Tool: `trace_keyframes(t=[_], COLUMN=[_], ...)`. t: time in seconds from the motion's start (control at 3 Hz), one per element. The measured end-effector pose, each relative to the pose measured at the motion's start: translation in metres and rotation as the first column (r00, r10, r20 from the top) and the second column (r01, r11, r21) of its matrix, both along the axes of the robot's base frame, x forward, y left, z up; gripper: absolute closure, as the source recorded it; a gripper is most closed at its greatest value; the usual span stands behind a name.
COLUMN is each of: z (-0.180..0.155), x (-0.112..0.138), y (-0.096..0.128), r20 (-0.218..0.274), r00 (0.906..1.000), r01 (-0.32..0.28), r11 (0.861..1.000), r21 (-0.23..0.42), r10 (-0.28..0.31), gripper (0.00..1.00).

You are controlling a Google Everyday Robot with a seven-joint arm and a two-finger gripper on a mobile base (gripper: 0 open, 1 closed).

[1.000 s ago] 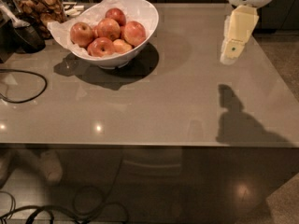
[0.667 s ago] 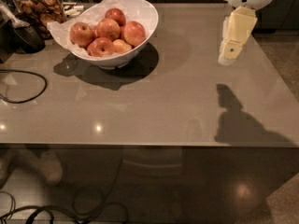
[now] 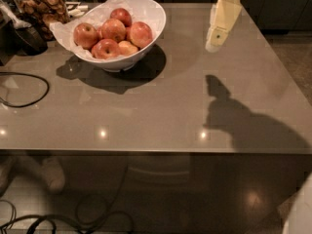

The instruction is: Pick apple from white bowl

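The white bowl (image 3: 157,14) stands on the table at the back left, lined with crinkled white paper. It holds several red-orange apples. A large red-orange apple (image 3: 113,29) sits in the middle of the pile, and a smaller, paler one (image 3: 127,48) lies at the front. My gripper (image 3: 214,43) hangs at the top right, pointing down and a little left. It is above the table, to the right of the bowl and well apart from it. It holds nothing.
A glass jar of brown snacks (image 3: 41,6) stands behind the bowl at the far left, with a dark object (image 3: 28,39) next to it. A black cable (image 3: 29,89) loops over the table's left side. The arm's shadow (image 3: 234,121) lies on the grey table (image 3: 161,111).
My gripper has moved a little to the left, towards the bowl. The bowl and apples have not moved on the table.
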State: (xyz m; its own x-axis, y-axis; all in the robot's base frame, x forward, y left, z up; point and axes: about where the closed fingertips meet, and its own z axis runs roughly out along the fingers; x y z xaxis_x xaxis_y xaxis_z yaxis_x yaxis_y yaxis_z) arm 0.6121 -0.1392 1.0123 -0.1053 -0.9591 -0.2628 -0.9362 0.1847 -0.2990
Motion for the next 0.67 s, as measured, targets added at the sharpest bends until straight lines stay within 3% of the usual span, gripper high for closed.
trace_keyframes(t=[0.33, 0.67], z=[0.0050, 0.0080], x=[0.0209, 0.0280], y=[0.0252, 0.0282], r20=[0.017, 0.044], r00=[0.9984, 0.9977], r01=[-0.055, -0.053], r11=[0.998, 0.998], r21=[0.017, 0.028], r10=[0.055, 0.052], gripper=[0.00, 0.00])
